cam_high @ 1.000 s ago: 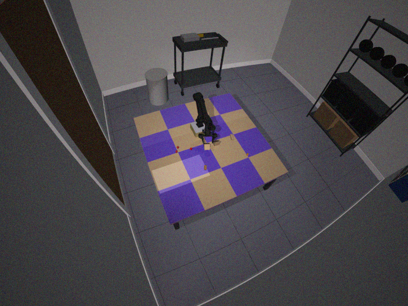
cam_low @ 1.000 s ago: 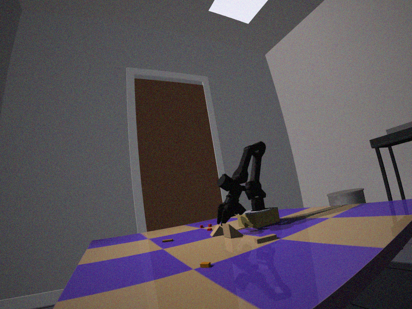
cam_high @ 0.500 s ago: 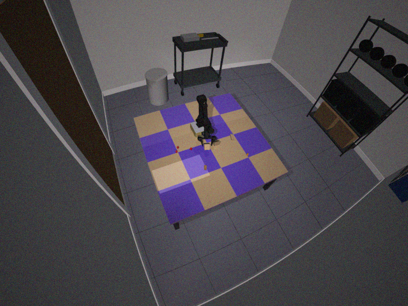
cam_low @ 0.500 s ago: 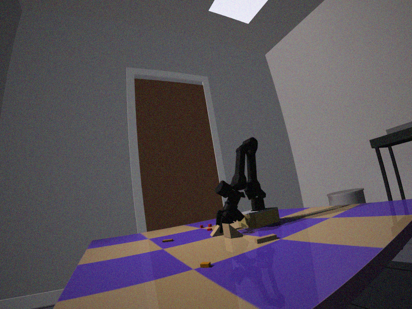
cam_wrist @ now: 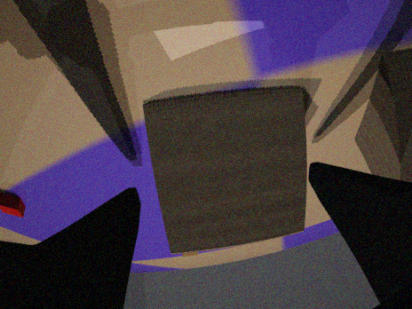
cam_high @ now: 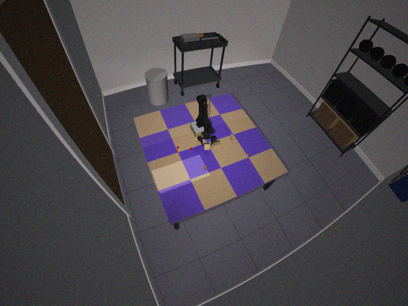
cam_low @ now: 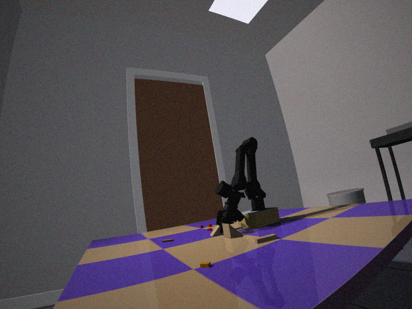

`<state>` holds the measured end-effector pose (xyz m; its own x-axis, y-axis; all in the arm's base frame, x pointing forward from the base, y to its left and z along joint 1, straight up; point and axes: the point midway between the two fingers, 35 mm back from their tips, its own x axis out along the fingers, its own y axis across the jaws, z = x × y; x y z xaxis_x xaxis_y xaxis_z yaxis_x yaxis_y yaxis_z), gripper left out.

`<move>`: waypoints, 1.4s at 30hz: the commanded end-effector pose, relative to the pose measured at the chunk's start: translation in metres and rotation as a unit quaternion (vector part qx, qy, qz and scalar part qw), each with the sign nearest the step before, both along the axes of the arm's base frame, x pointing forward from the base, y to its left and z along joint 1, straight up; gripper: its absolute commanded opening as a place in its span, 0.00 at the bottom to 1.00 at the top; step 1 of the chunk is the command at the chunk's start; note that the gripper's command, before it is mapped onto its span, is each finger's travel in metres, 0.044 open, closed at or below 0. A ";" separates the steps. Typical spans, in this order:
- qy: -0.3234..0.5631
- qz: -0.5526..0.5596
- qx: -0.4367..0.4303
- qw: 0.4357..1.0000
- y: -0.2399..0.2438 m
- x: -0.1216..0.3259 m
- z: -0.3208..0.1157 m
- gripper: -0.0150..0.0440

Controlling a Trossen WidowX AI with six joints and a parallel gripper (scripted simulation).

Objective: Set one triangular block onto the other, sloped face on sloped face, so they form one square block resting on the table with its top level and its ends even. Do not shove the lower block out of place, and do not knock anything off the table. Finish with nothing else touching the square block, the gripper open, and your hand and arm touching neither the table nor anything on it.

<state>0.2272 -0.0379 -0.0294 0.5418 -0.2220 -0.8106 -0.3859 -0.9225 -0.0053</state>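
Note:
One triangular wooden block (cam_high: 206,147) (cam_wrist: 228,169) stands on the table between my fingertips in the wrist view, with a broad dark face toward that camera. It shows partly behind the other block in the exterior view. The second triangular block (cam_high: 216,143) (cam_low: 228,230) (cam_wrist: 400,111) stands a short way to the right, cut off by the wrist view's edge. The two blocks are apart. My gripper (cam_high: 206,143) (cam_wrist: 227,184) is wide open and low, one finger on each side of the first block, holding nothing. Its right finger is on the side toward the second block. Whether the fingers touch the block is unclear.
A pale wooden bar (cam_high: 231,136) (cam_low: 266,238) lies to the right. Small red cubes (cam_high: 191,148) (cam_low: 209,229) lie to the left. A brown piece (cam_high: 205,167) (cam_low: 167,240) and an orange piece (cam_high: 247,154) (cam_low: 205,264) lie farther out. A box (cam_high: 197,131) (cam_low: 262,218) is by the arm's base.

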 end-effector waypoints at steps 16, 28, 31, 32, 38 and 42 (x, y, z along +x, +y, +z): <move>0.002 0.003 0.001 1.000 0.001 -0.002 -0.001 1.00; 0.000 0.000 0.000 1.000 0.000 0.000 0.000 0.91; 0.000 0.000 0.000 1.000 0.000 0.000 0.000 0.78; 0.000 0.000 0.000 1.000 0.000 0.000 0.000 0.73; 0.000 0.000 0.000 1.000 0.000 0.000 0.000 0.67; 0.000 0.000 0.000 1.000 0.000 0.000 0.000 0.55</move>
